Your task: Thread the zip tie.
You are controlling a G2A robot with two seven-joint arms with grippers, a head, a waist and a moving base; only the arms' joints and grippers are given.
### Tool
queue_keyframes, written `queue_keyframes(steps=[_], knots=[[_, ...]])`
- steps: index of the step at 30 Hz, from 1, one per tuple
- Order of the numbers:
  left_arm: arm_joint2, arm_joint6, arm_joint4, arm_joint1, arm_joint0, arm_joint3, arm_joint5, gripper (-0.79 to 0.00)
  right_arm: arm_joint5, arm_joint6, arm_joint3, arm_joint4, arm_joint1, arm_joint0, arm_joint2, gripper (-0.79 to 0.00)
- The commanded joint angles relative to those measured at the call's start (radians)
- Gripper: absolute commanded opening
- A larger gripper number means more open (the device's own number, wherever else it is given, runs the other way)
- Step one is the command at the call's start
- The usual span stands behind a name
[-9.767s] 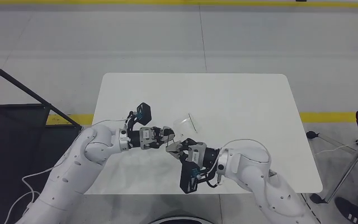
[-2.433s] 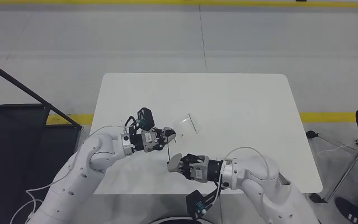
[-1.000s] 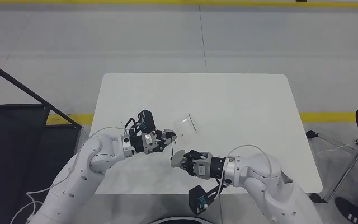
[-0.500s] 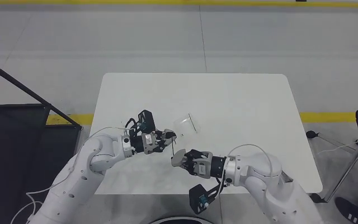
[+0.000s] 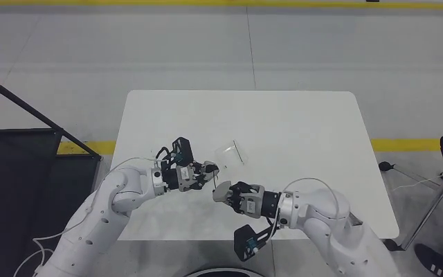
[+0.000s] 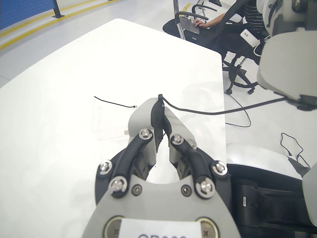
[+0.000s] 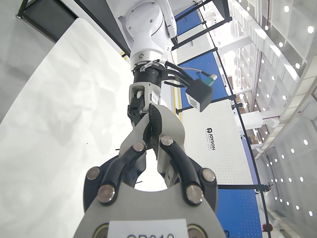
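A thin black zip tie (image 5: 216,181) spans the short gap between my two grippers, above the near middle of the white table (image 5: 311,124). My left gripper (image 5: 210,170) is shut on one end; a black tip (image 6: 161,97) pokes out past its closed fingertips (image 6: 159,105). My right gripper (image 5: 219,192) sits just nearer and to the right, shut on the other end. In the right wrist view its fingers (image 7: 151,115) are pressed together, with the left gripper (image 7: 137,105) right beyond them. The part of the tie inside the pads is hidden.
A clear plastic bag (image 5: 232,152) lies flat on the table just beyond the grippers, with a spare black zip tie (image 6: 112,103) on it. The table's far edge (image 6: 218,58) borders open floor.
My right gripper has moved back from the left gripper, then partway toward it again, leaving a short gap between them. The left gripper has barely shifted.
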Motion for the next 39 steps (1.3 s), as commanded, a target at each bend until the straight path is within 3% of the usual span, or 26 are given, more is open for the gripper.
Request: queue_keyframes(steps=[1, 39], knots=[[0.0, -0.001, 0.001, 0.0, 0.0, 0.0, -0.001, -0.785, 0.016, 0.005, -0.003, 0.0, 0.0, -0.002, -0.001, -0.785], [0.013, -0.075, -0.072, 0.005, -0.003, -0.003, -0.053, -0.785, 0.274, 0.032, -0.033, -0.01, 0.005, -0.102, 0.053, -0.785]])
